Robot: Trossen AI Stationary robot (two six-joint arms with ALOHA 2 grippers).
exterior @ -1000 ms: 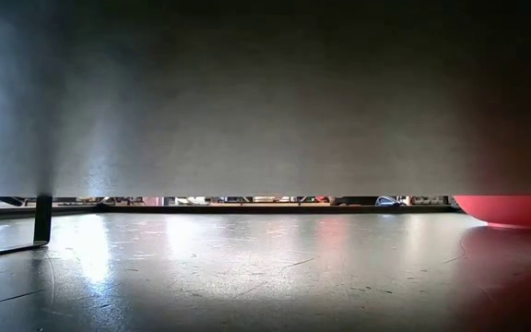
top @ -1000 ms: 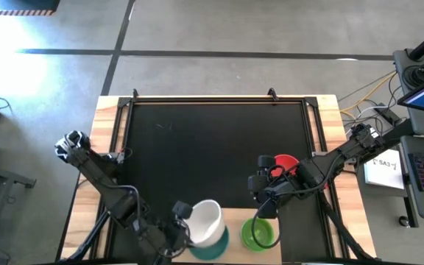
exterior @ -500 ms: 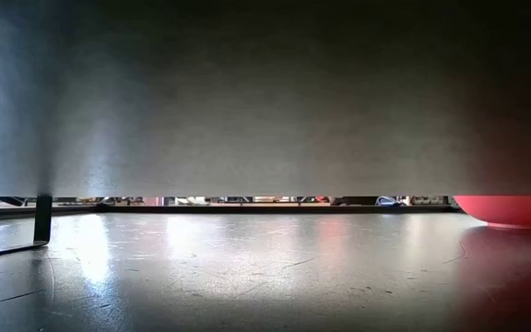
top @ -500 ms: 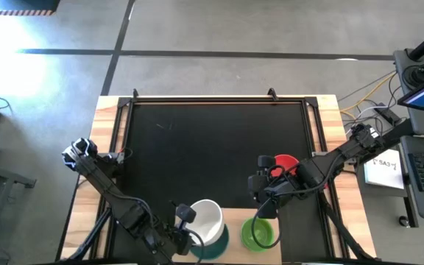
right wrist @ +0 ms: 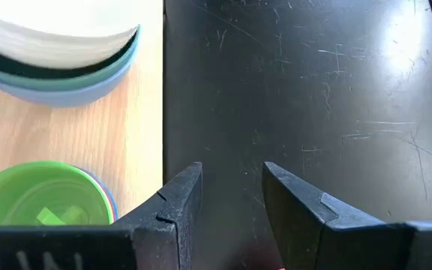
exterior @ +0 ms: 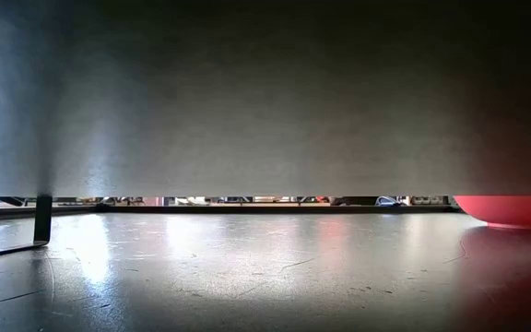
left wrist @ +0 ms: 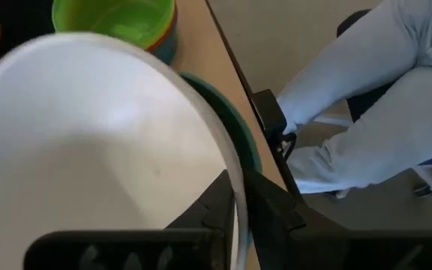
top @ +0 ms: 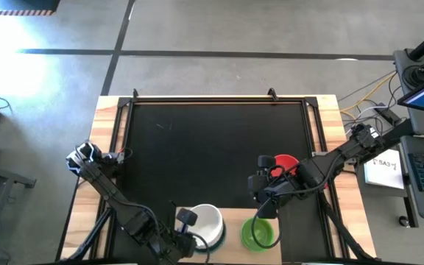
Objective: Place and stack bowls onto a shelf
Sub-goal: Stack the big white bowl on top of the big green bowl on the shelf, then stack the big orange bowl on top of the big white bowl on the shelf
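A white bowl (top: 207, 221) sits tilted in a teal bowl (top: 219, 241) on the pale wood shelf (top: 235, 218) at the table's near edge. Under the teal bowl shows a pale blue bowl (right wrist: 88, 90). My left gripper (top: 190, 230) is shut on the white bowl. Beside this stack, a green bowl (top: 258, 234) tops a second stack on the shelf. A red bowl (top: 285, 163) rests on the black mat. My right gripper (top: 266, 205) hangs open above the mat between the red bowl and the shelf, with nothing between its fingers. My left gripper pinches the white bowl's rim (left wrist: 236, 196) on the bowl's near-left side, one finger inside the bowl and one outside. The fingers slant down from the table's left. The bowl tilts, its bottom down inside the teal bowl (left wrist: 240, 120).
A person in pale trousers (left wrist: 366, 97) sits just beyond the table's near edge. The black mat (top: 212, 147) lies bare toward the far side. A shelf leg (exterior: 42, 219) stands on the mat in the low view. Cables and a keyboard lie off the right edge.
My left gripper has moved down and toward the table's near edge, tipping further down. The white bowl it holds has sunk into the teal bowl and now covers more of it.
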